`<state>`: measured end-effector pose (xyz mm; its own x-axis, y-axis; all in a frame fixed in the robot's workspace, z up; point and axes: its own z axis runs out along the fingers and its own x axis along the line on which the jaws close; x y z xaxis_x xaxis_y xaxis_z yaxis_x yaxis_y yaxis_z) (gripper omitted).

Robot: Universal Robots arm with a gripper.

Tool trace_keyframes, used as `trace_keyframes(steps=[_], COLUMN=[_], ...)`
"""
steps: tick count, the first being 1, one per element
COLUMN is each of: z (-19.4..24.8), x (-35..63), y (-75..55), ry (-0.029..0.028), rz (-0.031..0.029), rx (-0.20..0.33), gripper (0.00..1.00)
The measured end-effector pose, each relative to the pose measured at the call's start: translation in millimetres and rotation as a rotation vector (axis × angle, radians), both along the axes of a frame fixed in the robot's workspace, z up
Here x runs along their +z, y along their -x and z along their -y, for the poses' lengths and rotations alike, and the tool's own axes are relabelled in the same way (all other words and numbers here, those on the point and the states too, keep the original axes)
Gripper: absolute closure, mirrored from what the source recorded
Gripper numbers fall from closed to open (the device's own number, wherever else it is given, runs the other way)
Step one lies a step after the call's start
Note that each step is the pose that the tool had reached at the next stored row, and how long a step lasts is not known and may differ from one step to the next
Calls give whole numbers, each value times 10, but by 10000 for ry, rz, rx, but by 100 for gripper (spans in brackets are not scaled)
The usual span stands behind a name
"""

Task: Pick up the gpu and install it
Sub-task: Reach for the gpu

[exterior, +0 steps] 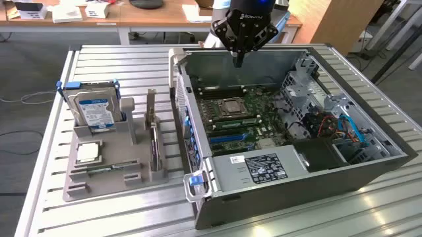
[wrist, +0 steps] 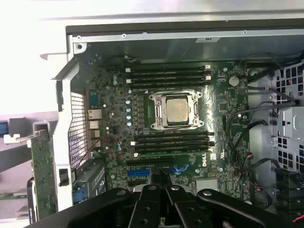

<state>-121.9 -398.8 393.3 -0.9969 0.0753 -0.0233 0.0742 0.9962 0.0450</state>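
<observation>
The gpu [exterior: 153,143] stands on edge in the grey holder [exterior: 108,185], just outside the open computer case [exterior: 369,173] on the exterior view's left. Its silver bracket points up. In the wrist view the gpu [wrist: 42,175] shows as a green card beside the case wall. My gripper [exterior: 238,62] hangs over the far end of the case, above the motherboard [exterior: 237,118], well away from the gpu. Its fingers are shut with nothing between them. In the wrist view the gripper [wrist: 160,179] points down at the motherboard.
A silver hard drive in a blue frame [exterior: 96,108] stands at the holder's far end, with a processor chip [exterior: 88,152] and a slim memory stick [exterior: 105,168] nearer. The case holds a power supply [exterior: 260,168], cables [exterior: 329,126] and a processor socket [wrist: 176,110]. A wooden desk [exterior: 151,17] runs behind the table.
</observation>
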Motion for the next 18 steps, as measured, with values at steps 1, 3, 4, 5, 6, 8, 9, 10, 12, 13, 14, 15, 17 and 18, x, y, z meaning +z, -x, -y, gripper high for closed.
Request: trace_keyframes(steps=[1,3,4,5,6,8,9,10,12,13,14,15,17,18], z=[0,0,0,0,0,0,0,0,0,0,0,0,0,0], x=[0,0,0,0,0,0,0,0,0,-1,-2,-2,-3,-4], y=[0,0,0,0,0,0,0,0,1,6,13,24,55,72], ry=[0,-1,-1,0,-1,-1,-1,-1,-1,-2,-3,-1,1,1], rz=[0,0,0,0,0,-1,0,0,0,2,1,1,0,0], rx=[0,0,0,0,0,0,0,0,1,-2,-2,-1,-1,0], gripper=[89,89,89,89,89,89,89,89,89,89,89,89,89,89])
